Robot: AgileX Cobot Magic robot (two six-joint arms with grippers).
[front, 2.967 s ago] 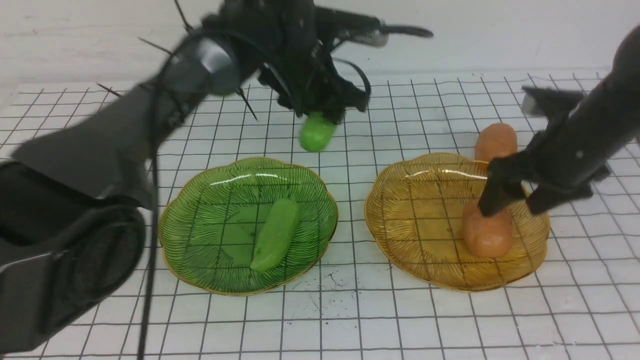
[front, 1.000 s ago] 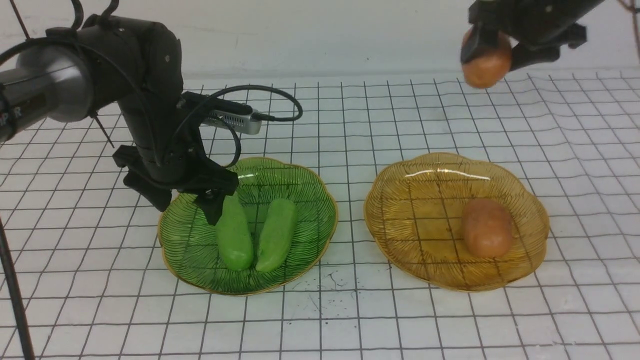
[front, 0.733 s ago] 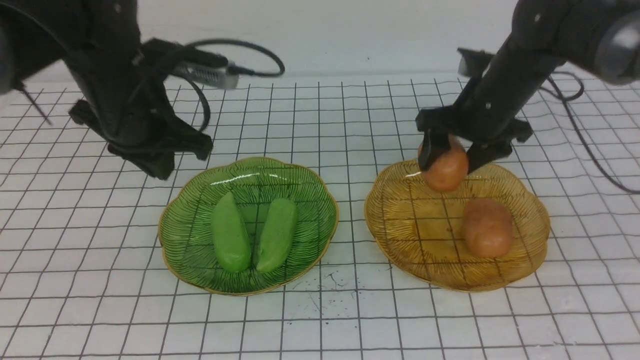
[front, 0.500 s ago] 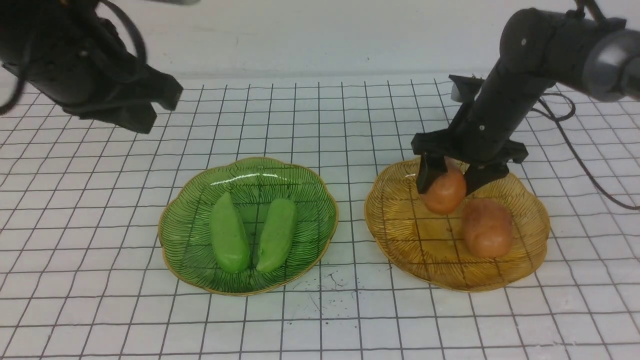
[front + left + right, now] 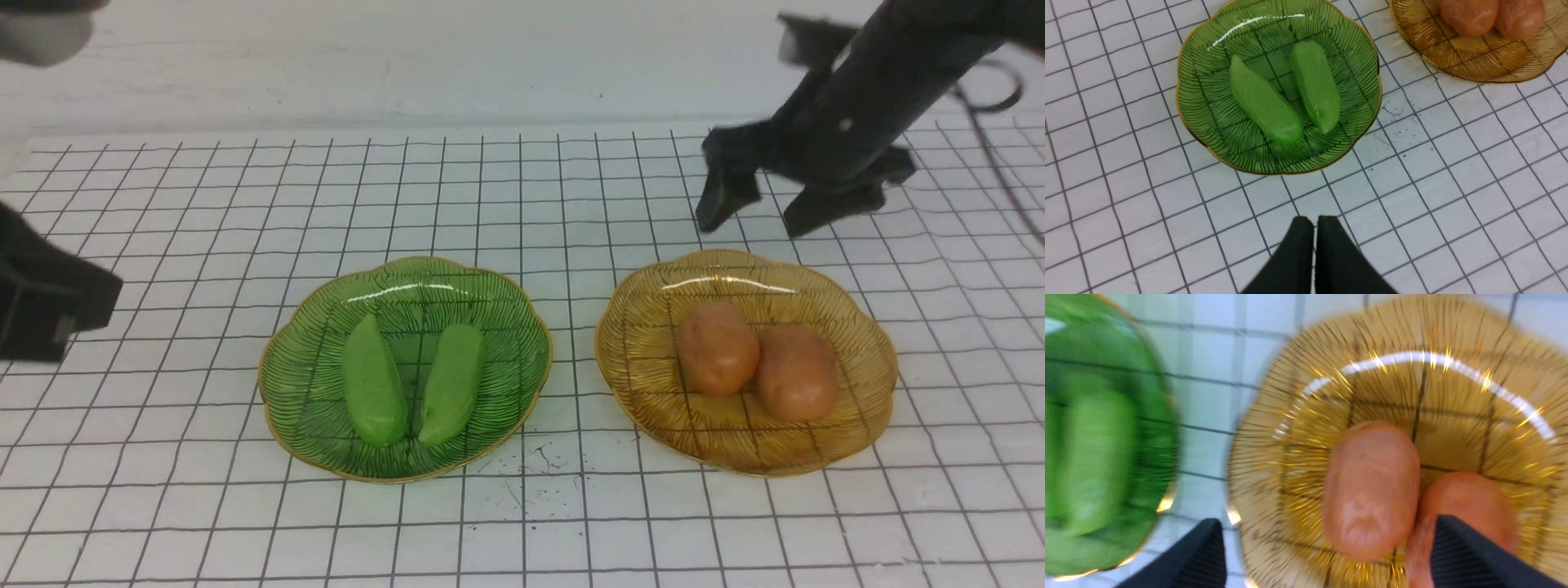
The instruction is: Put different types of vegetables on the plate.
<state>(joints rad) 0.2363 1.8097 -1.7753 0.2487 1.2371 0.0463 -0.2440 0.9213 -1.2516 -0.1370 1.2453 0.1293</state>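
Two light green vegetables, one pointed (image 5: 373,382) and one blunt (image 5: 451,382), lie side by side in the green glass plate (image 5: 310,359). Two orange-brown potatoes (image 5: 717,348) (image 5: 796,372) lie touching in the amber glass plate (image 5: 865,384). My right gripper (image 5: 755,212) is open and empty, raised above the amber plate's far rim. In the right wrist view its fingers (image 5: 1457,555) are spread wide over the potatoes (image 5: 1370,488). My left gripper (image 5: 1314,222) is shut and empty, over the mat to the left of the green plate (image 5: 1200,118). In the front view only a part of the left arm (image 5: 45,302) shows.
Both plates sit on a white mat with a black grid (image 5: 522,531). A white wall (image 5: 408,57) runs along the far edge. The right arm's cable (image 5: 992,98) hangs at the far right.
My right gripper set the second potato down beside the first in the amber plate, opened, and rose away. My left arm drew back to the left, away from the green plate.
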